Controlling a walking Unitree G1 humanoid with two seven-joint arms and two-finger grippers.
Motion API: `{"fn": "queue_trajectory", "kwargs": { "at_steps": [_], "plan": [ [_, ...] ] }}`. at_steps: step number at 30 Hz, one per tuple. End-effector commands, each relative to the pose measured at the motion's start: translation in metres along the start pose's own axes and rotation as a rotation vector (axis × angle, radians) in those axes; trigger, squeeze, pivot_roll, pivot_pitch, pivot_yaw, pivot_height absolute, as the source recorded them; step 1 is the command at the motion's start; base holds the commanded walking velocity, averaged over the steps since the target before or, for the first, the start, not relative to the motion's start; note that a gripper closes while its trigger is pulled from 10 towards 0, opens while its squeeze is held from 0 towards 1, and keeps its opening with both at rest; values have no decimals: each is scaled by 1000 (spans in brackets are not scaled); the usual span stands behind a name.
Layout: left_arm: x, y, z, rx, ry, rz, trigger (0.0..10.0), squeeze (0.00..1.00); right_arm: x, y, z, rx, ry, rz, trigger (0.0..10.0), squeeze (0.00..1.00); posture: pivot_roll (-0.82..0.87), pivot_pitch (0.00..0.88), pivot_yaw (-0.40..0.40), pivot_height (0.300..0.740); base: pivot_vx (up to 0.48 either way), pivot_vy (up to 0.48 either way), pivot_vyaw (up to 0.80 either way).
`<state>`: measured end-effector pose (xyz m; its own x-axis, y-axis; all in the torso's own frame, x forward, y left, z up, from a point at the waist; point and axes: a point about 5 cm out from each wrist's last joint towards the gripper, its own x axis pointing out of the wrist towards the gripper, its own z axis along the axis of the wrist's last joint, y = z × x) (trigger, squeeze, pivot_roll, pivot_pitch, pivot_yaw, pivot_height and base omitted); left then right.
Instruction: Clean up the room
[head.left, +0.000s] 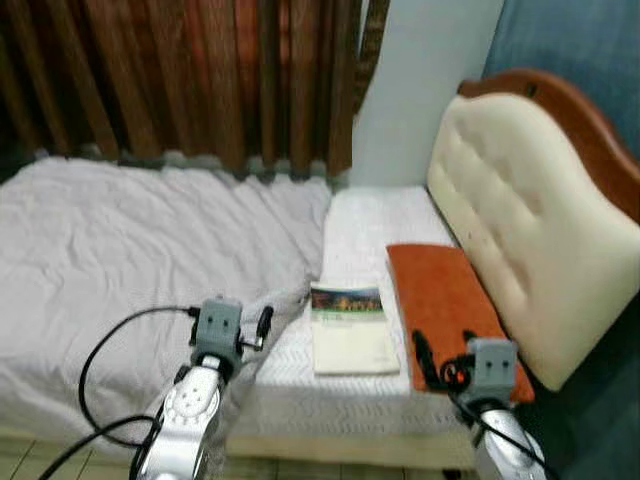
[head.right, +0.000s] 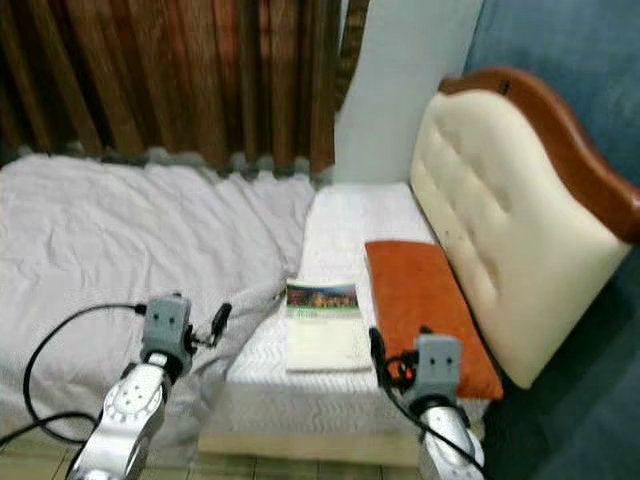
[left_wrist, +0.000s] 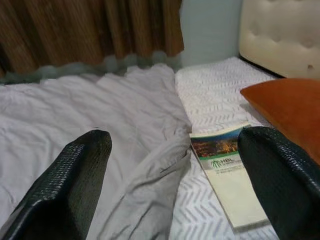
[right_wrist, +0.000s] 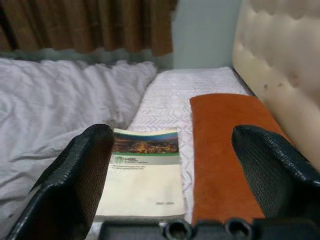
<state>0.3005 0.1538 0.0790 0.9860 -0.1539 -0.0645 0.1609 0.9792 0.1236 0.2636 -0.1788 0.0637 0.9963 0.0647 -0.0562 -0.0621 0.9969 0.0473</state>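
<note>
- Head view: book (head.left: 352, 330) lies flat on the bare white mattress (head.left: 375, 225), just beside the orange pillow (head.left: 440, 310), grey blanket (head.left: 130, 250) on its other side. Both arms raised short of the bed edge.
- Left wrist view: left gripper (left_wrist: 180, 190) spread wide, holding nothing; book ahead, off towards the pillow side.
- Right wrist view: right gripper (right_wrist: 172, 187) also spread, empty, book between its fingers' line of sight.
- Judgement: thin paperback, light, bendy, glossy cover (likely slippery); pinch the near edge or spine.
</note>
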Motion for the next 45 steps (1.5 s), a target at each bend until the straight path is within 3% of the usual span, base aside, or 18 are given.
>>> {"fn": "queue_trajectory", "kwargs": {
  "at_steps": [1,19,28,29,31,32,33,35,36,37,38,39,40,41,43,44,45],
  "plan": [
    [7,1,10,2,-38,-8,10000,0,0,-1,3,-13,-11,8,10000,0,-7,0,-67,740,472,0,0],
    [9,-11,0,-16,-25,-98,10000,0,-4,-2,1,-26,-3,26,10000,0,-20,0,-73,740,477,0,0],
    [11,-10,-4,-16,-5,-121,10000,0,-7,1,-4,-30,19,45,10000,0,-27,4,-74,740,480,0,-622],
    [15,-18,-10,-32,33,-144,10000,0,-11,1,-4,-41,22,46,10000,0,-39,48,-76,740,0,0,0],
    [18,-23,-14,-41,56,-161,10000,0,-14,1,-4,-37,26,45,10000,0,-39,48,-76,740,0,0,0],
    [22,-31,-18,-85,96,-184,10000,0,-18,1,-5,-31,34,42,10000,0,-71,114,-74,740,0,0,0],
    [30,-52,-23,-110,162,-250,10000,0,-34,4,-3,-29,46,47,10000,0,-130,187,-74,740,0,0,0],
    [31,-57,-24,-111,176,-267,10000,0,-38,5,-3,-29,48,49,10000,0,-130,187,-74,740,0,0,0],
    [33,-63,-24,-107,196,-283,10000,0,-48,6,-1,-33,56,51,10000,0,-202,288,-76,740,0,0,0],
    [33,-63,-24,-107,196,-283,10000,0,-48,6,-1,-33,56,51,10000,0,-202,288,-76,740,0,0,0],
    [38,-68,-20,-106,210,-295,10000,0,-73,9,8,-47,67,54,10000,0,-276,414,-86,740,0,0,0],
    [38,-68,-20,-106,210,-295,10000,0,-73,9,8,-47,67,54,10000,0,-276,414,-86,740,0,0,0],
    [42,-68,-17,-98,218,-282,10000,0,-89,11,12,-51,80,56,10000,0,-297,452,-85,740,0,0,0],
    [42,-68,-17,-98,218,-282,10000,0,-89,11,12,-51,80,56,10000,0,-297,452,-85,740,0,0,0],
    [49,-60,-13,-82,234,-218,10000,0,-121,15,14,-40,130,49,10000,0,-352,558,-101,740,0,0,0],
    [49,-60,-13,-82,234,-218,10000,0,-121,15,14,-40,130,49,10000,0,-352,558,-101,740,0,0,0],
    [51,-56,-14,-72,251,-187,10000,0,-131,16,9,-31,163,44,10000,0,-352,558,-101,740,0,0,0]
  ]
}}
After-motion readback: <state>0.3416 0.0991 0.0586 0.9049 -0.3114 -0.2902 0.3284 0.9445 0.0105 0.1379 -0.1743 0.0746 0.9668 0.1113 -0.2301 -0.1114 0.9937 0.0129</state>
